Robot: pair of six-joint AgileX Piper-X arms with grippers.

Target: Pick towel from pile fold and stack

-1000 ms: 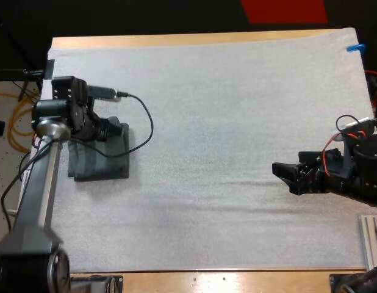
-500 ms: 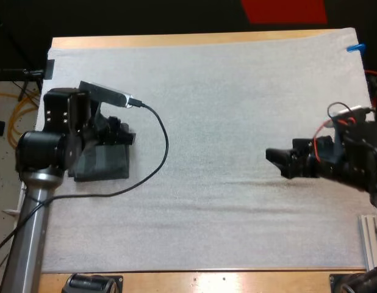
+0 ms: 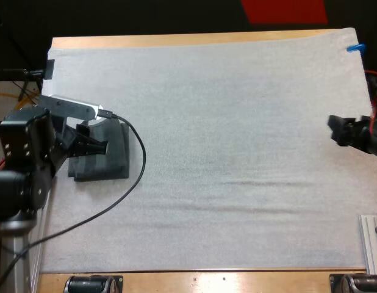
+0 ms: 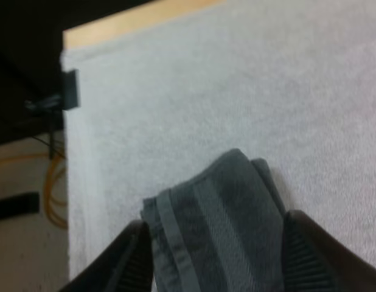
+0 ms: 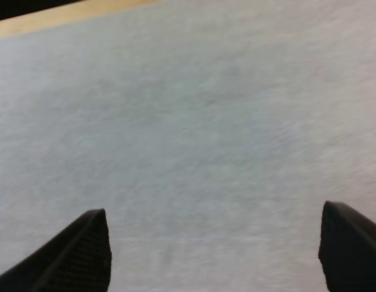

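High view: a folded dark grey-green towel (image 3: 112, 155) lies near the left edge of the white mat (image 3: 237, 152) on the wooden worktop (image 3: 176, 40). The left gripper (image 3: 96, 145) is over the towel's left part, and the right gripper (image 3: 335, 129) is above the mat at the far right. Left wrist view: the fingers (image 4: 134, 258) stand spread, one to each side of the towel below (a ribbed hem shows along its edge). Right wrist view: the fingers (image 5: 84, 252) are spread wide, with the mat beneath them.
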